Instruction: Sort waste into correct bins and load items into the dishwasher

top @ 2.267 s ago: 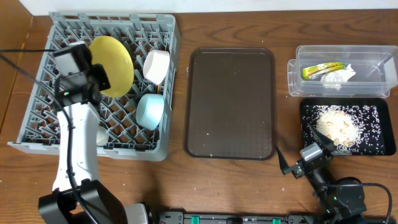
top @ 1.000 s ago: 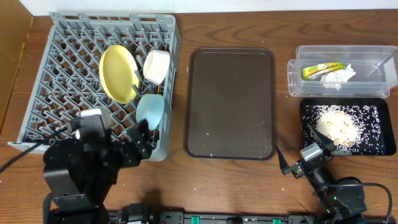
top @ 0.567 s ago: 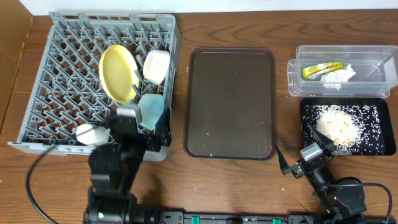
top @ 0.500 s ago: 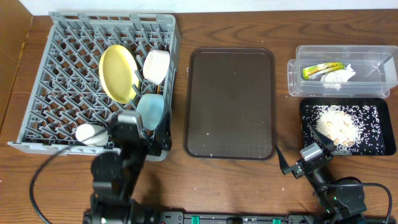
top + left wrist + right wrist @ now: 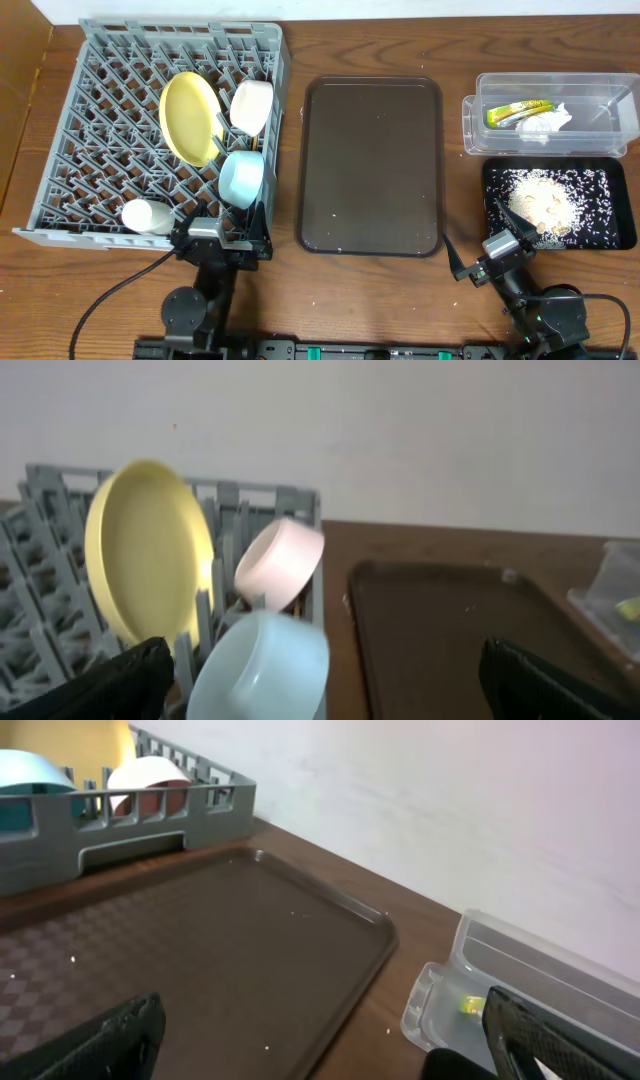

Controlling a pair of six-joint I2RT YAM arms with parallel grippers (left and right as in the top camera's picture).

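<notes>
Overhead, the dish rack (image 5: 110, 90) holds the yellow plate (image 5: 190, 118), the white bowl (image 5: 251, 105), the light blue bowl (image 5: 241, 179) and, lying by its front edge, the white cup (image 5: 147, 216). The left tool (image 5: 222, 232), wide and empty, hovers well above the rack's front wall; a careless descent could hit that wall or knock the light blue bowl. The left wrist view shows the plate leaning on pegs: a jolt might topple it. In the right wrist view the right tool (image 5: 320, 1025), far right of the rack, gapes empty too.
</notes>
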